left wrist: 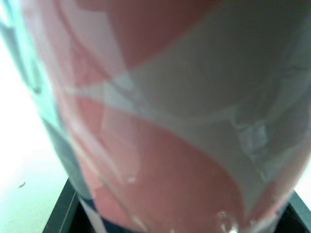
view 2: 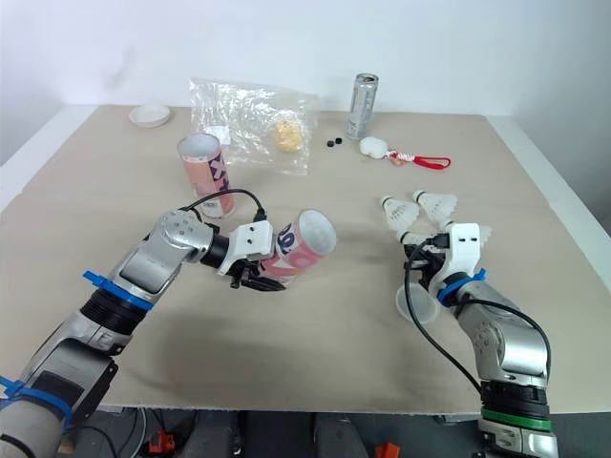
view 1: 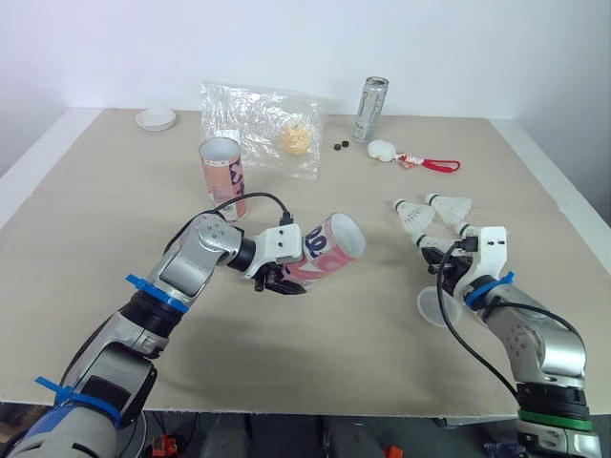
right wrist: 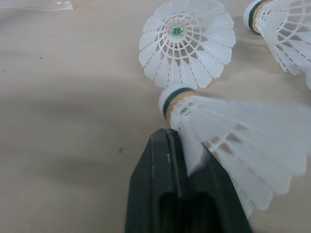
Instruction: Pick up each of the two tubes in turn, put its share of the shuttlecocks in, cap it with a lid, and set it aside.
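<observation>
Left eye view: both grippers are clenched, each grasping a task item over a beige table (view 1: 95, 210).
Near centre, the left gripper (view 1: 277, 281) clamps a pink-and-white tube (view 1: 329, 250), tilted, its open mouth facing right. At near right, the right gripper (right wrist: 182, 145) pinches a shuttlecock (right wrist: 233, 131) by its feathers, with two loose shuttlecocks (view 1: 414, 214) just beyond. A second tube (view 1: 222, 176) stands upright, far left. A white wall (view 1: 458, 48) is behind.

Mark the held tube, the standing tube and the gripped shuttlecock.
held tube (view 1: 327, 252): left eye view, its printed side wall.
standing tube (view 1: 222, 181): left eye view, mid side wall.
gripped shuttlecock (right wrist: 172, 99): right wrist view, its cork base.
</observation>
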### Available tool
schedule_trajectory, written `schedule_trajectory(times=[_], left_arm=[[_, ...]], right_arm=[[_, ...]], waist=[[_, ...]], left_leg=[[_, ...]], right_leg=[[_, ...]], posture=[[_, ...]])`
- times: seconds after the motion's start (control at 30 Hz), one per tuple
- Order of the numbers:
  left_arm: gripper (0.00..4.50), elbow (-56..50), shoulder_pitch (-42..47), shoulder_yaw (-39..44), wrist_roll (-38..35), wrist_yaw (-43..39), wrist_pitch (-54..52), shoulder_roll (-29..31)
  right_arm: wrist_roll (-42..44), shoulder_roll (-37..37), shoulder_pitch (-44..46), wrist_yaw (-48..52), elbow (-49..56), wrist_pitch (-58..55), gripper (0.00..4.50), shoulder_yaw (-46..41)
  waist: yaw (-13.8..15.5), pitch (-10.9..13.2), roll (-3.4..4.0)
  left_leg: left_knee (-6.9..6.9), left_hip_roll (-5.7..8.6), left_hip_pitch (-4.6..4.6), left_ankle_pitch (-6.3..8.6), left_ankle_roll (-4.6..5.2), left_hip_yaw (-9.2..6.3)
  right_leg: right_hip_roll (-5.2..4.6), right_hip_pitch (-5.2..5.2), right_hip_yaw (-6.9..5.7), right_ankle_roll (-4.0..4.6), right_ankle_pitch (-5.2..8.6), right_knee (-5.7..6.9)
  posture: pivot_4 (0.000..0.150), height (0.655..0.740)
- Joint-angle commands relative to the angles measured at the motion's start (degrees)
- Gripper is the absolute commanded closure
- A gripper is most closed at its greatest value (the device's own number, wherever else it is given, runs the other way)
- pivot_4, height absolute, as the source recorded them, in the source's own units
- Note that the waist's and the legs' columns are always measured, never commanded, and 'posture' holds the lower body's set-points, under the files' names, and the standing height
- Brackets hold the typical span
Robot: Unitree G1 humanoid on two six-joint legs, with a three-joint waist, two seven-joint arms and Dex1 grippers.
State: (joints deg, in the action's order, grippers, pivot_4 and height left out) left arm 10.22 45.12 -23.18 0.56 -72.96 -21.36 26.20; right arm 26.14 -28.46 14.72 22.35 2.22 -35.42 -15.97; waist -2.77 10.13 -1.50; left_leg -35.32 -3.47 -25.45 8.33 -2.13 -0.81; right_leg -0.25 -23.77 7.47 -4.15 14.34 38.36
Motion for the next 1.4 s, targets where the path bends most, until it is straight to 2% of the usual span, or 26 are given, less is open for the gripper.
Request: schedule_trajectory(times=[0.03, 0.17, 0.37, 0.47, 0.67, 1.03, 1.13, 1.17, 1.33, 1.4], left_arm=[[2.08, -0.3, 0.6, -0.6, -0.3, -0.6, 0.3, 0.0], [2.08, 0.5, 1.1, -0.7, -0.2, -0.8, 0.8, -0.1], [2.08, 2.8, 2.5, -0.6, -0.2, -1.5, 1.5, -0.3], [2.08, 3.9, 3.4, -0.4, -0.3, -1.6, 1.8, -0.7], [2.08, 4.3, 4.1, -0.2, -0.7, -1.5, 1.9, -1.4], [2.08, 3.0, 3.4, -0.2, -0.9, -1.1, 1.2, -0.9], [2.08, 2.8, 3.2, -0.2, -0.8, -1.1, 1.2, -0.7], [2.08, 2.7, 3.1, -0.2, -0.8, -1.1, 1.1, -0.6], [2.08, 2.6, 3.0, -0.1, -0.7, -1.0, 1.0, -0.2], [2.08, 2.6, 3.0, -0.1, -0.7, -1.0, 1.0, -0.1]], right_arm=[[-1.1, -1.4, 0.2, 1.6, 2.9, 2.3, 4.44, 0.4], [-0.4, -6.1, -0.5, 4.9, 11.1, 1.8, 4.44, -0.6], [-1.7, -23.0, 4.6, 21.4, 22.3, 9.6, 4.44, 1.7], [-1.3, -27.5, 8.8, 27.8, 24.5, 12.8, 4.44, 4.6], [-3.8, -28.9, 14.0, 34.7, 25.8, 16.8, 4.44, 12.3], [-7.6, -26.6, 16.1, 39.8, 22.3, 21.8, 4.44, 18.0], [-7.4, -25.8, 17.3, 40.7, 21.4, 21.4, 3.55, 18.6], [-6.5, -25.4, 17.9, 40.7, 21.3, 20.3, 2.96, 18.2], [-1.3, -25.3, 19.1, 41.1, 22.0, 15.4, 0.69, 15.2], [2.4, -25.0, 20.5, 40.4, 22.0, 12.3, 0.03, 12.9]], waist=[[0.0, 0.0, 0.00], [0.0, 0.0, 0.07], [0.0, 0.1, 0.20], [0.0, 0.1, 0.19], [0.0, 0.1, 0.13], [0.0, 0.1, 0.14], [0.0, 0.1, 0.14], [0.0, 0.1, 0.14], [0.0, 0.1, 0.14], [0.0, 0.1, 0.14]], left_leg=[[0.00, 0.00, 0.00, 0.00, 0.00, 0.00], [0.00, 0.00, 0.00, 0.00, 0.00, 0.00], [-0.02, 0.04, 0.00, 0.00, 0.00, -0.01], [-0.02, 0.03, 0.03, 0.00, 0.00, 0.01], [-0.04, 0.05, -0.01, 0.00, -0.01, 0.03], [-0.04, 0.05, -0.06, 0.02, 0.00, 0.01], [-0.04, 0.05, -0.06, 0.02, 0.00, 0.01], [-0.04, 0.05, -0.06, 0.02, 0.00, 0.01], [-0.02, 0.05, -0.06, 0.02, 0.01, -0.02], [-0.02, 0.05, -0.06, 0.02, 0.01, -0.02]], right_leg=[[0.00, 0.00, 0.00, 0.00, 0.00, 0.00], [0.00, 0.00, 0.00, -0.01, 0.00, 0.00], [-0.03, 0.01, 0.00, 0.17, 0.12, -0.02], [-0.03, 0.01, 0.00, 0.18, 0.11, -0.05], [-0.08, 0.07, 0.02, 0.18, 0.11, -0.18], [-0.07, 0.03, 0.00, 0.17, 0.12, -0.17], [-0.07, 0.02, 0.00, 0.17, 0.11, -0.17], [-0.07, 0.03, 0.00, 0.18, 0.12, -0.17], [-0.06, 0.03, -0.02, 0.19, 0.12, -0.16], [-0.06, 0.03, -0.01, 0.18, 0.12, -0.16]], posture=[[0.150, 0.7400], [0.150, 0.7400], [0.150, 0.7400], [0.150, 0.7400], [0.150, 0.7400], [0.150, 0.7400], [0.150, 0.7400], [0.150, 0.7400], [0.150, 0.7400], [0.150, 0.7400]])
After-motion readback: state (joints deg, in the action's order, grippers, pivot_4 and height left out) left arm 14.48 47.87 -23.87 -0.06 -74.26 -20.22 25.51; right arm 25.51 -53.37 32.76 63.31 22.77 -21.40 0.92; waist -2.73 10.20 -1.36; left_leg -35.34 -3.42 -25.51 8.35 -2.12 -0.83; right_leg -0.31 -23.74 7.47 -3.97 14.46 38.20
